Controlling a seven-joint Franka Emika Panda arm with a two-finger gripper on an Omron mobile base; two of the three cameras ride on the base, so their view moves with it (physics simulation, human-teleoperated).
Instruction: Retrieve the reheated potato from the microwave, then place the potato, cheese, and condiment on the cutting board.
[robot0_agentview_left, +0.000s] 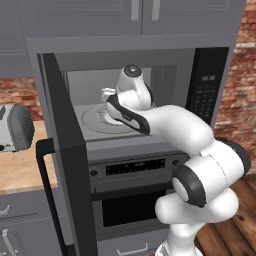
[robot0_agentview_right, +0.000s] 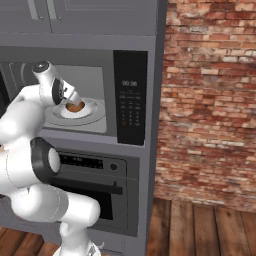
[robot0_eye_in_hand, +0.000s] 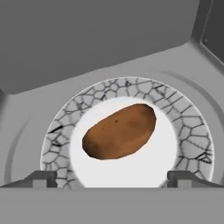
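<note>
Two dark fingertips (robot0_eye_in_hand: 43, 178) stand spread wide at the bottom of the hand view, one to each side of the potato (robot0_eye_in_hand: 120, 131) and clear of it — the jaws (robot0_eye_in_hand: 112, 179) are parted and hold nothing. The brown oval lies across the white centre of a plate (robot0_eye_in_hand: 192, 144) with a crackle-patterned rim, its long axis slanted against the line between the tips. The plate sits on the round turntable (robot0_agentview_left: 95, 122) inside the microwave (robot0_agentview_right: 131, 95), whose dark door (robot0_agentview_left: 65, 165) hangs open to the left as the white arm reaches in through the opening.

From here the likeliest trouble is the grip itself: closing on a rounded, slanted lump could let it roll or squirt sideways off the smooth plate, and a descent taken too deep could press the fingertips into the plate and shove it across the turntable. Pulling out, the wrist has little room under the cavity roof and could clip it or the door frame.

Below the microwave sits a built-in oven (robot0_agentview_left: 127, 200) with a display strip. A toaster (robot0_agentview_left: 15, 127) rests on the pale wooden surface (robot0_agentview_left: 22, 172) to the left; red brick wall (robot0_agentview_right: 210, 100) and plank floor (robot0_agentview_right: 200, 230) fill the right of the kitchen.
</note>
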